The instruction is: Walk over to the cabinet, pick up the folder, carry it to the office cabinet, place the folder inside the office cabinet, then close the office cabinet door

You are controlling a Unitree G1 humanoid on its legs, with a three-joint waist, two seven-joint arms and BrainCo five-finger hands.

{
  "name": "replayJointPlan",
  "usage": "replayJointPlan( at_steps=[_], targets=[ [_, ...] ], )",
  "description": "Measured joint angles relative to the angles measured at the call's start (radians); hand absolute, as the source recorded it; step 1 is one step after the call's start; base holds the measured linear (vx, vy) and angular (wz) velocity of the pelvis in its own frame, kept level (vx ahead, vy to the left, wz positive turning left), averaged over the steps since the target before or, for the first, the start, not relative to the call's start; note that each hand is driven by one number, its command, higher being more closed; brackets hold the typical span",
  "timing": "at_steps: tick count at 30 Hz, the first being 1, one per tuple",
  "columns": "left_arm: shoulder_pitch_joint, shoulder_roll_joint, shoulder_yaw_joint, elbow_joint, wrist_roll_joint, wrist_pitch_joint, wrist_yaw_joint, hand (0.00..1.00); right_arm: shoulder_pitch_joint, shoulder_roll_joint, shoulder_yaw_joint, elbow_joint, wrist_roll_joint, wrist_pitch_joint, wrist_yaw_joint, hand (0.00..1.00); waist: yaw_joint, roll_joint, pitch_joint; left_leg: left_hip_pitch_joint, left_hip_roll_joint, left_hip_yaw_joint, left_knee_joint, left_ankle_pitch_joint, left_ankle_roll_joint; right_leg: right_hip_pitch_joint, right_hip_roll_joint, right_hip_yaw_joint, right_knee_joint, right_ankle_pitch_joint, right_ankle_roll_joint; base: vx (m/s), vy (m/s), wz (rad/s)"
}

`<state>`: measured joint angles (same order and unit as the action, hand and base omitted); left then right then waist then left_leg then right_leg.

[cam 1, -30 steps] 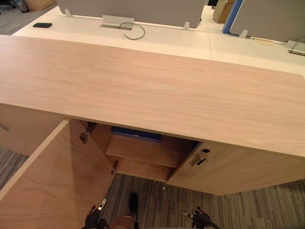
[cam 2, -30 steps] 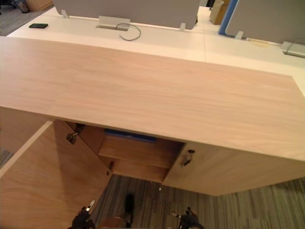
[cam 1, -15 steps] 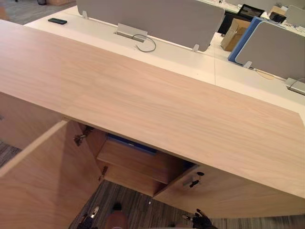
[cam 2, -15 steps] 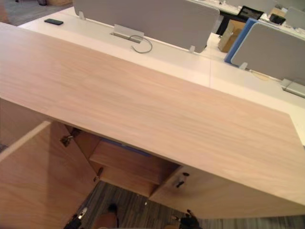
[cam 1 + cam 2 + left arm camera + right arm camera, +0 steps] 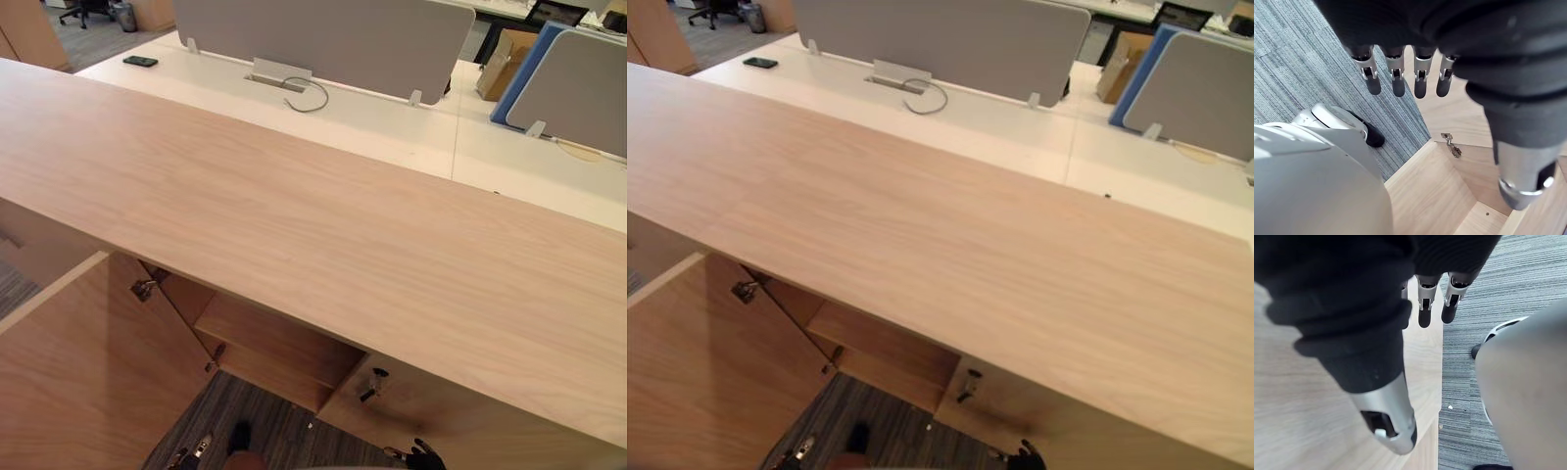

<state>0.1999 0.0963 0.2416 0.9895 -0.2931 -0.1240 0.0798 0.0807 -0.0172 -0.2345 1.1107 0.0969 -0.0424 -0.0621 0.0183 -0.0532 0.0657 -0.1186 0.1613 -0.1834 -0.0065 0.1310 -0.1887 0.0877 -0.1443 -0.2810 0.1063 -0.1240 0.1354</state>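
Wooden pale long cabinet (image 5: 323, 225), its flat wooden door (image 5: 88, 372) on left stands open, wooden shelf (image 5: 279, 338) inside. Hanging low: left hand (image 5: 1397, 81), right hand (image 5: 1424, 313), fingers straight, holding nothing. Where folder lies: cannot tell.

- A white desk surface (image 5: 392, 122) runs across from 10 to 2 o'clock.
- A grey divider screen (image 5: 323, 39) stands on it at 12 o'clock. A second grey screen (image 5: 578, 88) stands at 2 o'clock, with a blue panel (image 5: 522, 64) just beside it.
- A cardboard box (image 5: 505, 59) sits at 1 o'clock, between the screens.
- A black phone (image 5: 140, 61) lies on the surface at 11 o'clock.
- A grey cable (image 5: 312, 98) loops beside a metal hatch (image 5: 279, 70) at 12 o'clock.
- An office chair (image 5: 86, 8) and a bin (image 5: 124, 16) stand far off at 11 o'clock.
- Grey striped carpet (image 5: 279, 431) covers the floor at 6 o'clock.
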Motion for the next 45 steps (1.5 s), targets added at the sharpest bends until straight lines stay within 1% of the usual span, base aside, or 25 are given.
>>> replayJointPlan(
  at_steps=[3, 5, 8, 9, 10, 11, 12, 13, 14, 15, 16, 17, 18, 19, 20, 21, 22, 27, 34, 37, 38, 40, 43, 44, 45],
  targets=[
    [0.0, 0.003, -0.011, 0.001, -0.001, 0.0, 0.0, 0.0, -0.007, -0.001, 0.0, 0.003, 0.002, 0.003, -0.003, 0.0, -0.009, 0.01, 0.004, 0.016, 0.003, -0.053, -0.076, 0.053, 0.003, 0.007, 0.006, -0.052, 0.007, -0.017, 0.002, -0.09, -0.016, 0.52],
    [-0.003, 0.004, -0.011, -0.002, -0.011, 0.0, 0.0, 0.0, -0.012, -0.003, -0.001, 0.004, 0.008, 0.012, -0.012, 0.0, -0.007, 0.009, 0.018, 0.011, -0.003, -0.09, -0.08, 0.063, 0.007, 0.023, 0.008, -0.087, 0.01, -0.026, 0.004, -0.08, 0.0, 0.6],
    [-0.007, 0.002, -0.01, -0.008, -0.015, 0.0, 0.004, 0.0, -0.014, -0.009, -0.003, 0.004, 0.041, 0.023, -0.021, 0.0, -0.01, 0.014, 0.027, -0.026, -0.021, -0.143, -0.085, 0.076, 0.039, 0.041, 0.009, -0.161, 0.017, -0.041, 0.004, -0.08, 0.01, 0.74],
    [-0.014, 0.005, -0.007, -0.017, -0.017, 0.002, 0.01, 0.0, -0.014, -0.01, -0.008, 0.003, 0.043, 0.026, -0.024, 0.0, -0.013, 0.008, 0.031, -0.051, -0.028, -0.079, -0.085, 0.052, 0.122, 0.043, 0.002, -0.195, 0.018, -0.042, 0.004, -0.08, 0.039, 1.17],
    [-0.025, 0.008, -0.007, -0.031, -0.014, 0.004, 0.021, 0.0, -0.016, -0.015, -0.019, 0.003, 0.041, 0.027, -0.03, 0.0, -0.017, 0.001, 0.039, -0.074, -0.036, 0.035, -0.079, -0.032, 0.231, 0.047, -0.004, -0.212, -0.003, -0.04, -0.01, -0.07, 0.064, 1.31],
    [-0.037, 0.006, -0.008, -0.045, -0.005, 0.004, 0.026, 0.0, -0.011, -0.016, -0.018, 0.004, 0.035, 0.025, -0.029, 0.0, -0.025, -0.017, 0.042, -0.093, -0.044, 0.11, -0.054, -0.056, 0.245, 0.051, -0.014, -0.212, -0.018, -0.027, -0.033, -0.04, 0.102, 1.46],
    [-0.063, -0.005, -0.005, -0.08, 0.002, 0.003, 0.034, 0.0, -0.011, -0.029, -0.017, 0.01, 0.016, 0.018, -0.027, 0.0, -0.023, -0.02, 0.082, -0.165, -0.032, 0.254, 0.133, -0.084, 0.231, 0.064, -0.054, -0.273, 0.003, -0.025, -0.029, -0.03, 0.129, 0.99],
    [-0.066, -0.012, -0.001, -0.093, 0.007, 0.002, 0.037, 0.0, -0.016, -0.034, -0.018, 0.012, 0.006, 0.018, -0.027, 0.0, -0.02, -0.008, 0.096, -0.185, -0.026, 0.294, 0.253, -0.082, 0.229, 0.071, -0.067, -0.284, 0.027, -0.028, -0.02, 0.06, 0.183, 0.78],
    [-0.037, -0.023, -0.007, -0.113, 0.024, 0.0, 0.043, 0.0, -0.016, -0.056, -0.015, 0.011, -0.001, 0.017, -0.027, 0.0, -0.016, 0.02, 0.094, -0.184, -0.019, 0.338, 0.376, -0.091, 0.196, 0.077, -0.067, -0.29, 0.056, -0.044, -0.005, 0.12, 0.148, 0.7],
    [-0.026, -0.031, -0.019, -0.128, 0.044, -0.002, 0.045, 0.0, -0.019, -0.063, -0.018, 0.008, -0.004, 0.011, -0.027, 0.0, -0.031, 0.043, 0.089, -0.178, -0.039, 0.326, 0.322, -0.089, 0.167, 0.08, -0.067, -0.313, 0.056, -0.058, -0.003, 0.11, 0.12, 0.77],
    [-0.027, -0.032, -0.023, -0.14, 0.052, -0.003, 0.045, 0.0, -0.023, -0.059, -0.018, 0.009, -0.007, 0.011, -0.027, 0.0, -0.029, 0.041, 0.092, -0.178, -0.06, 0.314, 0.283, -0.056, 0.174, 0.076, -0.066, -0.317, 0.042, -0.059, -0.007, 0.04, 0.039, 1.01],
    [-0.029, -0.027, -0.033, -0.148, 0.062, -0.005, 0.045, 0.0, -0.024, -0.055, -0.022, 0.01, -0.02, 0.009, -0.027, 0.0, -0.032, 0.037, 0.093, -0.165, -0.093, 0.292, 0.188, -0.014, 0.175, 0.071, -0.062, -0.323, 0.011, -0.049, -0.02, 0.0, 0.061, 1.03],
    [-0.044, -0.035, -0.019, -0.14, 0.051, 0.0, 0.043, 0.0, -0.03, -0.044, -0.05, 0.017, -0.04, 0.008, -0.026, 0.0, -0.03, 0.016, 0.113, -0.174, -0.109, 0.345, 0.213, -0.058, 0.21, 0.076, -0.101, -0.375, 0.014, -0.033, 0.002, 0.0, 0.084, 0.93],
    [-0.043, -0.036, -0.006, -0.139, 0.05, 0.0, 0.044, 0.0, -0.03, -0.041, -0.061, 0.02, -0.039, 0.008, -0.026, 0.0, -0.025, 0.016, 0.113, -0.182, -0.104, 0.372, 0.281, -0.072, 0.215, 0.077, -0.113, -0.379, 0.029, -0.034, 0.013, 0.09, 0.141, 0.85],
    [-0.019, -0.026, -0.012, -0.133, 0.051, 0.0, 0.046, 0.0, -0.025, -0.037, -0.074, 0.017, -0.039, 0.009, -0.026, 0.0, -0.031, 0.02, 0.104, -0.132, -0.146, 0.365, 0.189, -0.054, 0.214, 0.095, -0.136, -0.399, 0.041, -0.041, 0.014, 0.14, 0.113, 0.62],
    [-0.019, -0.022, -0.026, -0.122, 0.051, -0.001, 0.045, 0.0, -0.024, -0.03, -0.085, 0.011, -0.039, 0.009, -0.024, 0.0, -0.033, 0.018, 0.103, -0.067, -0.186, 0.345, 0.021, 0.034, 0.219, 0.093, -0.137, -0.398, 0.018, -0.042, 0.004, 0.19, 0.082, 0.94],
    [-0.029, -0.022, -0.042, -0.11, 0.051, 0.001, 0.042, 0.0, -0.035, -0.032, -0.096, 0.002, -0.035, 0.009, -0.021, 0.0, -0.047, 0.034, 0.115, -0.039, -0.205, 0.306, -0.09, 0.095, 0.214, 0.091, -0.122, -0.402, 0.006, -0.043, 0.002, 0.11, 0.032, 0.71],
    [-0.03, -0.011, -0.039, -0.068, 0.045, 0.004, 0.037, 0.0, -0.052, -0.021, -0.068, 0.0, 0.002, 0.008, -0.02, 0.0, -0.043, 0.038, 0.117, -0.027, -0.212, 0.285, -0.091, 0.095, 0.212, 0.12, -0.109, -0.401, -0.015, -0.044, 0.0, 0.0, 0.001, 0.2],
    [-0.017, 0.005, -0.036, 0.003, 0.045, 0.01, 0.035, 0.0, -0.058, -0.008, -0.025, 0.004, 0.0, 0.002, -0.02, 0.0, -0.032, 0.025, 0.111, -0.008, -0.203, 0.292, -0.092, 0.087, 0.2, 0.146, -0.091, -0.397, -0.033, -0.043, -0.003, 0.02, -0.053, -0.02],
    [-0.01, 0.008, -0.031, 0.003, 0.044, 0.009, 0.036, 0.0, -0.059, -0.007, -0.018, 0.014, -0.001, 0.002, -0.02, 0.0, -0.029, 0.012, 0.107, 0.0, -0.206, 0.285, -0.092, 0.08, 0.194, 0.157, -0.09, -0.397, -0.032, -0.048, -0.024, 0.07, -0.054, 0.05],
    [-0.009, 0.013, -0.026, 0.0, 0.043, 0.009, 0.037, 0.0, -0.059, -0.007, -0.019, 0.016, -0.004, 0.002, -0.02, 0.0, -0.029, 0.009, 0.105, 0.001, -0.207, 0.277, -0.091, 0.079, 0.193, 0.16, -0.088, -0.399, -0.028, -0.051, -0.039, 0.07, -0.043, 0.21],
    [-0.007, 0.011, -0.013, -0.025, 0.038, 0.011, 0.042, 0.0, -0.059, -0.007, -0.022, 0.019, -0.004, 0.002, -0.02, 0.0, -0.029, 0.005, 0.107, 0.0, -0.208, 0.252, -0.091, 0.08, 0.195, 0.167, -0.084, -0.405, -0.024, -0.05, -0.044, 0.06, -0.04, 0.37],
    [-0.003, -0.002, 0.029, -0.169, -0.008, 0.011, 0.052, 0.0, -0.057, -0.012, -0.063, 0.025, -0.004, 0.003, -0.02, 0.0, -0.029, -0.001, 0.112, -0.014, -0.214, 0.221, -0.077, 0.088, 0.194, 0.177, -0.089, -0.443, -0.003, -0.051, -0.045, 0.05, -0.02, 0.47],
    [-0.002, -0.003, 0.074, -0.24, -0.023, 0.011, 0.059, 0.0, -0.058, -0.015, -0.084, 0.022, -0.003, 0.003, -0.019, 0.0, -0.028, 0.0, 0.116, -0.023, -0.214, 0.224, -0.06, 0.088, 0.195, 0.173, -0.097, -0.451, 0.015, -0.051, -0.045, 0.03, 0.011, 0.06],
    [-0.001, -0.008, 0.149, -0.32, -0.042, 0.01, 0.072, 0.0, -0.057, -0.019, -0.105, 0.026, -0.003, 0.004, -0.019, 0.0, -0.027, 0.002, 0.12, -0.024, -0.214, 0.233, -0.039, 0.085, 0.196, 0.169, -0.111, -0.449, 0.041, -0.052, -0.044, 0.01, 0.028, -0.17]
  ],
)
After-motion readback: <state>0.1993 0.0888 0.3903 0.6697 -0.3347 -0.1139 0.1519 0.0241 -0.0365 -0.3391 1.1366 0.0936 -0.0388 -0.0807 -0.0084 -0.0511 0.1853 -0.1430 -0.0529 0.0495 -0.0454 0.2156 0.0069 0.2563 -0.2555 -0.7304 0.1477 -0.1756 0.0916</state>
